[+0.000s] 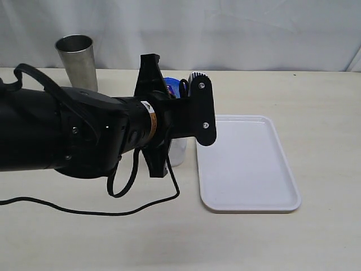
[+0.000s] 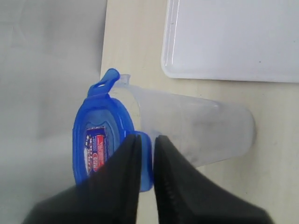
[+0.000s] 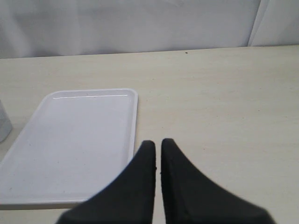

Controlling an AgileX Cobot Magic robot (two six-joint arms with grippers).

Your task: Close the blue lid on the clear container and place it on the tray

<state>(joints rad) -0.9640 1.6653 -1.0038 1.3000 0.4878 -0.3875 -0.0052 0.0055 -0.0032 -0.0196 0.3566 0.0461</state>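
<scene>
The clear container (image 2: 205, 130) stands on the tabletop (image 3: 224, 93) just beside the tray (image 2: 233, 37), with the blue lid (image 2: 98, 126) on its mouth. The left claw (image 2: 148, 139) flanks one lid flap, a slit apart — pinching or not, I cannot tell. The right claw (image 3: 158, 142) — pressed together, empty — hovers near the tray.

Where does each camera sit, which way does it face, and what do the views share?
Exterior: off the arms, looking across the table toward the backdrop at the steel cup and tray; the left arm fills its foreground.
Left wrist: on the left arm, looking past the left tool at the blue lid on the clear container.
Right wrist: on the right arm, looking past the shut right tool over the table.
Shared: all three show the tray.
</scene>
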